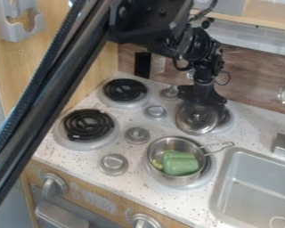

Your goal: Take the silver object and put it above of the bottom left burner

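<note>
Silver lid [195, 124], judged to be the object named in the task, was seen at the upper right burner [227, 119], its round face turned toward the camera and a small central knob [197, 116] visible. The black gripper [202, 101] was positioned directly above it in the camera view, so that the lid lay below the jaws and slightly to their left, its upper rim overlapped by them. No long axis could be assigned to so round a form; the knob was therefore judged the more useful feature for alignment. Only one arm [50, 89] was present, and the lid was near its working end. Whether the jaws were parted or clenched could not be told, nor could contact with the lid or a hold on it be established. The bottom left burner [85, 124], a black coil, was located well apart to the left, with round metal fittings [137, 135] between. The step in hand was judged to be the securing of the lid, to be followed by a raised leftward transfer; a poorly centred grasp might be expected to let the smooth disc tip or slide.
</note>
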